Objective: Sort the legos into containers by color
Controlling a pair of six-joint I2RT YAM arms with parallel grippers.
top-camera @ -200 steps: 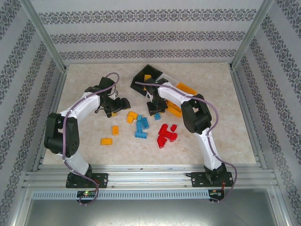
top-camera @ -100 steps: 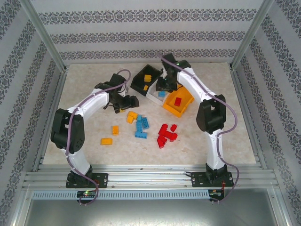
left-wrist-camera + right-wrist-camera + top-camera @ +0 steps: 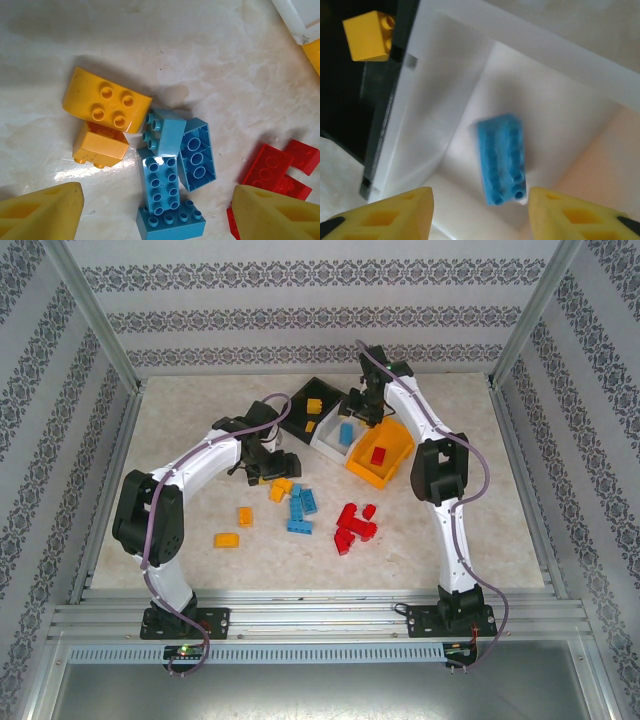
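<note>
Our right gripper (image 3: 480, 212) hangs over the white bin (image 3: 555, 80), jaws apart and empty. A blue brick (image 3: 501, 165) shows blurred inside it, perhaps not yet settled. Our left gripper (image 3: 160, 215) hovers with jaws wide over loose blue bricks (image 3: 172, 165) and yellow bricks (image 3: 107, 100) on the table (image 3: 225, 60), gripping nothing.

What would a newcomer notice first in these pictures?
The bright yellow, blue and red legos scattered on the table catch the eye, near the joined black, white and orange containers. The right end effector hangs open over the white bin, with one blue brick inside. The left end effector hovers open above loose blue bricks.
</note>
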